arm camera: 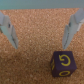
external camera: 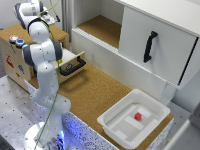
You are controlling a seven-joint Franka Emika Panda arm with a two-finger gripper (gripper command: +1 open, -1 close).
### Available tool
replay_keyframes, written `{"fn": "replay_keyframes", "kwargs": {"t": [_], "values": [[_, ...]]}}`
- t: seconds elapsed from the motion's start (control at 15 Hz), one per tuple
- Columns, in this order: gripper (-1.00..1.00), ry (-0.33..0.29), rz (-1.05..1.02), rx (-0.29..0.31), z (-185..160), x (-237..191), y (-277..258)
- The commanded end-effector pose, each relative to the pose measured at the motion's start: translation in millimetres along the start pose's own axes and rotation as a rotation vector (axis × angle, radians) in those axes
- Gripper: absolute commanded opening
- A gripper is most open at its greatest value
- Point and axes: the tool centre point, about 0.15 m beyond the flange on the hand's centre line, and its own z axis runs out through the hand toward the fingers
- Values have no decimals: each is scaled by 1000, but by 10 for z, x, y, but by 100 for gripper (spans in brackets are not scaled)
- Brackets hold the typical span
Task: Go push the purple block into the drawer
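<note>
Purple block (arm camera: 62,64), cube without long axis, yellow-marked face seemingly camera-ward, beyond spread, empty gripper (arm camera: 42,31); drawer (external camera: 71,64) ajar.

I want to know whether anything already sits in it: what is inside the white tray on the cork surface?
The white tray holds one small red block on its floor. Nothing else shows inside it. The purple block is not there; it lies on cork below the open pincer.

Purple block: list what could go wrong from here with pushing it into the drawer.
1. In the wrist view the purple block sits off to one side of the open gripper, so a push may glance off and spin it.
2. The drawer is only partly open behind the arm in the exterior view; the block could miss the gap.
</note>
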Motion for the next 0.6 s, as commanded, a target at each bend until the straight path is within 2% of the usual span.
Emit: {"fn": "replay_keyframes", "kwargs": {"t": [0.0, 0.13, 0.53], "values": [[-100, -149, -74, 77, 110, 231, 307], [-100, -153, -85, 66, 125, 246, 426], [-100, -137, -81, 114, 265, 145, 549]]}}
